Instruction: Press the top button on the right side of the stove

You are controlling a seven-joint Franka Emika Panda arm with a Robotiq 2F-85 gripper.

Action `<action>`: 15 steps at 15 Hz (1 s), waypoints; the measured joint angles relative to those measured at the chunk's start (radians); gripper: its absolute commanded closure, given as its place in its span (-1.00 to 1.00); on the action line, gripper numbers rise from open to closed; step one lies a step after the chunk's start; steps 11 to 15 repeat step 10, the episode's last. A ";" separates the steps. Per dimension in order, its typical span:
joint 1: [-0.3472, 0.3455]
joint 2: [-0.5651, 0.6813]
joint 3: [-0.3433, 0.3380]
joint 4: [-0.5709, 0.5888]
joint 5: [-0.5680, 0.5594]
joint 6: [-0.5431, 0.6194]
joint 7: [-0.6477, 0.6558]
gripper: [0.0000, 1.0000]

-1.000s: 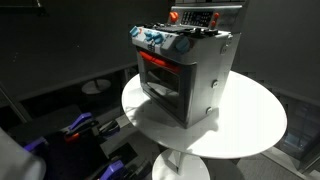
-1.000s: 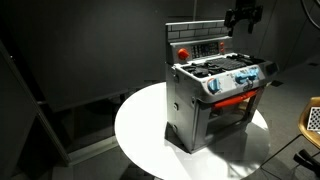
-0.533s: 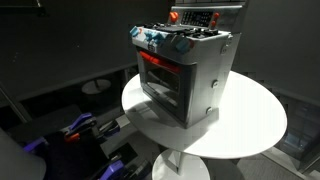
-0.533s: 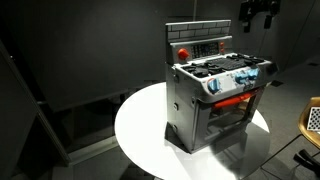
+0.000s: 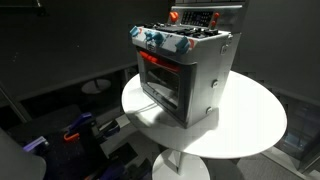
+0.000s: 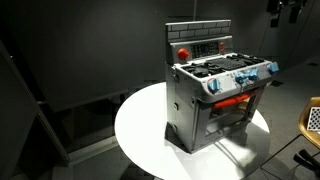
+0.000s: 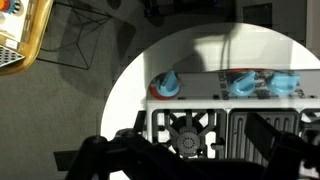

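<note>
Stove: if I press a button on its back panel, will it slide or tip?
Likely won't tip: the toy stove is boxy and stands flat on the round white table. It looks like thin sheet metal, so probably light and apt to slide on the smooth tabletop; press gently.

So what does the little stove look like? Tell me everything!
The stove is a small, boxy toy of silver metal. It stands upright on a round white table. It has blue-and-red knobs along the front, dark burners on top, a silver back panel, and an oven window with a red glow. Nothing else touches it.
</note>
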 measured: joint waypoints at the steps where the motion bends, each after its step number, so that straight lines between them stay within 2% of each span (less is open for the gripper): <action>1: 0.000 -0.032 0.003 -0.032 0.000 0.000 -0.011 -1.00; 8: 0.000 -0.223 0.025 -0.214 0.000 0.000 -0.047 -1.00; 15: 0.000 -0.233 0.025 -0.222 0.000 0.000 -0.047 -1.00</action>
